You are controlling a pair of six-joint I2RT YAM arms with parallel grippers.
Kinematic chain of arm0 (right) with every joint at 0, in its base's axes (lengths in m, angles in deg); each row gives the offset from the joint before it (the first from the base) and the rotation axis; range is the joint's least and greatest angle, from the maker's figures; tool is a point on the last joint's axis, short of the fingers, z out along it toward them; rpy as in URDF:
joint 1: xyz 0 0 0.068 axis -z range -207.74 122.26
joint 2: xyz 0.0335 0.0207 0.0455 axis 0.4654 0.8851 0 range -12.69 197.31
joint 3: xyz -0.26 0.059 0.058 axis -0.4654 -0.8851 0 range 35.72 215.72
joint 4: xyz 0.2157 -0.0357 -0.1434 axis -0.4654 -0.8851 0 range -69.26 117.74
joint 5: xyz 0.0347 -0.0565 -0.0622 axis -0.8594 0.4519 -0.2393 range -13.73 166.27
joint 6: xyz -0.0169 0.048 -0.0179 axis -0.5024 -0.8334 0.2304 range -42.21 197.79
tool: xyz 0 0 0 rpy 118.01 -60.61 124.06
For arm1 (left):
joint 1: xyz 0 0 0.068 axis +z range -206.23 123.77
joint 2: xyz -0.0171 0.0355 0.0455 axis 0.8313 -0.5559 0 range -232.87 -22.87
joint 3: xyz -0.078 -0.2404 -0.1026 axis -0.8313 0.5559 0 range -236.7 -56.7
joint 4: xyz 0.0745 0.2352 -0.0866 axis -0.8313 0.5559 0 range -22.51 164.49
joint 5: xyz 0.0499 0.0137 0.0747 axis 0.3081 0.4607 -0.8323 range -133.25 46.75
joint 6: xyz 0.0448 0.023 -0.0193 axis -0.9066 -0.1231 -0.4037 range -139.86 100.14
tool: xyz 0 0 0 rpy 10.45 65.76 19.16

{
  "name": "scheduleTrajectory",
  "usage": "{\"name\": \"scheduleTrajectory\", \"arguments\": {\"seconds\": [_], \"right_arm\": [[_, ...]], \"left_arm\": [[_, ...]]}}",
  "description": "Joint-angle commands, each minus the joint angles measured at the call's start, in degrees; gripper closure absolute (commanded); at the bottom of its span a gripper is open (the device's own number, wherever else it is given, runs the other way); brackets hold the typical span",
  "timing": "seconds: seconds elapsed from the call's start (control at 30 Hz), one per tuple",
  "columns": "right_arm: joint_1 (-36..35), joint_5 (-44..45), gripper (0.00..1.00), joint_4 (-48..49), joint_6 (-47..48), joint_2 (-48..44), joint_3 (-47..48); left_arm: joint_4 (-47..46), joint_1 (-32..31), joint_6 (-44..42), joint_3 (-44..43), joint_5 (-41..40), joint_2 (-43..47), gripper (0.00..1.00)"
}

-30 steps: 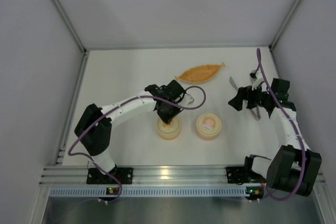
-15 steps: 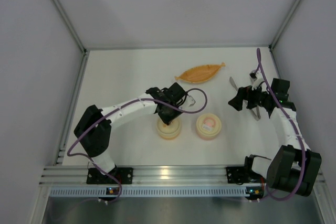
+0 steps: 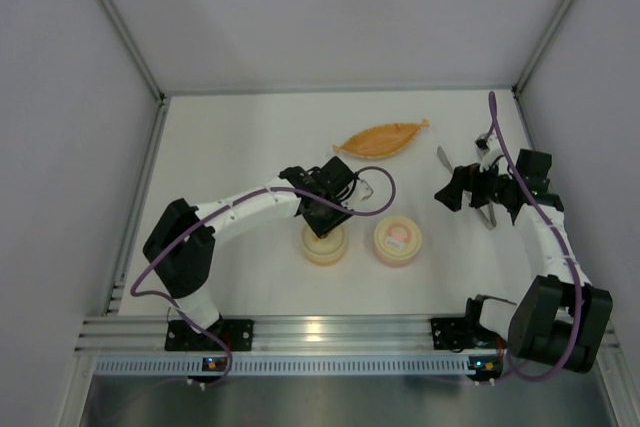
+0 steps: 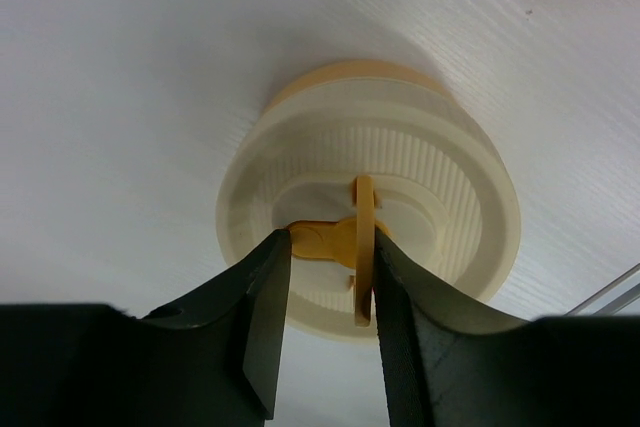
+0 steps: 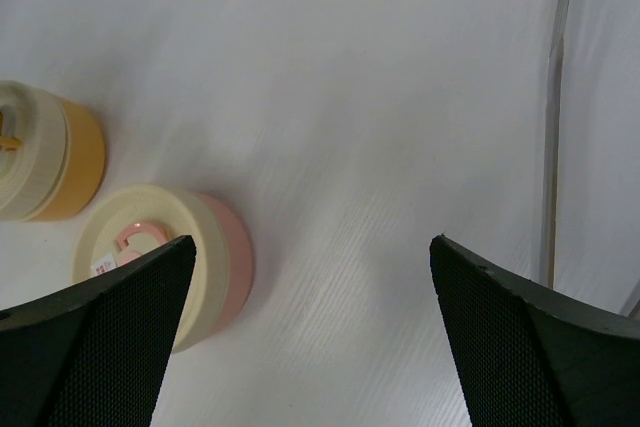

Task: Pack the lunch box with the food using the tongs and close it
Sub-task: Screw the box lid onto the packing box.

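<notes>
Desk (image 3: 240, 147) white, walled on three sides. Two small round containers side by side, lower centre of top view: yellow container (image 3: 323, 245) on the left, pink container (image 3: 398, 241) just right of it, not touching. Both closed w/ cream lids, so contents are hidden and can't tell what's in either.

Left end effector (image 4: 330, 239) sits over the yellow container, pointing down at its lid. Wrist view: cream ribbed lid (image 4: 430, 162) seated on yellow body, w/ a yellow-orange tab handle (image 4: 362, 247) standing upright at lid centre. Fingers parted, one each side of the upright tab. Right-of-frame finger is hard against it; left-of-frame finger shows a clear gap to it. Not pinching.

Right end effector (image 5: 310, 242) at right-centre of top view, above the desk, aimed toward the containers. Fingers spread wide, nothing btwn them. In its wrist view the pink container is lower left, cream lid w/ a pink tab and a small label. Yellow container is at left edge, partly cut off.

Tongs (image 5: 556, 117): slim, silver, lying on the desk along the right edge of the right wrist view. In top view they're mostly hidden under the right arm, w/ bits showing above and below the wrist. Not held.

Orange leaf-shaped dish (image 3: 380, 137) upper centre of top view, well apart from both containers; too small to tell what's on it.
</notes>
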Motion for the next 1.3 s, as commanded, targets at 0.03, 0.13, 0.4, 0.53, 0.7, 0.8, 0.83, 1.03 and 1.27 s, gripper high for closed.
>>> {"name": "scheduleTrajectory", "arguments": {"seconds": [0.03, 0.13, 0.4, 0.53, 0.7, 0.8, 0.83, 1.03, 1.27], "right_arm": [[0.4, -1.2, 0.01, 4.1, 0.2, 0.2, 0.7], [0.4, -1.2, 0.01, 4.1, 0.2, 0.3, 0.7], [0.4, -1.5, 0.01, 4.1, 0.2, 0.2, 0.9], [0.4, -1.7, 0.01, 4.0, 0.2, -0.1, 1.0], [0.4, -2.2, 0.01, 4.0, 0.3, 0.1, 1.0], [0.4, -2.4, 0.01, 4.0, 0.2, 0.2, 1.0], [0.4, -2.6, 0.01, 4.0, 0.2, 0.1, 1.0], [0.4, -2.8, 0.01, 4.0, 0.2, -0.4, 0.7], [0.3, -3.0, 0.01, 4.3, 0.0, 0.2, 0.6]], "left_arm": [[-5.1, -1.0, 0.8, 7.6, 3.1, -11.2, 0.55], [-5.2, -1.0, 0.7, 8.0, 3.2, -11.8, 0.54], [-5.1, -1.0, 0.9, 8.1, 2.5, -13.0, 0.58], [-4.8, -1.0, 1.3, 7.3, 3.2, -10.5, 0.55], [-3.6, -0.9, 0.7, 4.5, 5.3, -5.7, 0.53], [-1.2, -0.9, 0.7, 1.2, 6.5, -3.7, 0.52], [-0.4, -0.9, 0.7, 0.4, 6.7, -3.4, 0.50], [1.9, -0.9, -0.3, -1.5, 8.5, 0.2, 0.39], [1.0, -0.9, -1.6, -1.2, 10.7, 4.1, 0.27]]}}
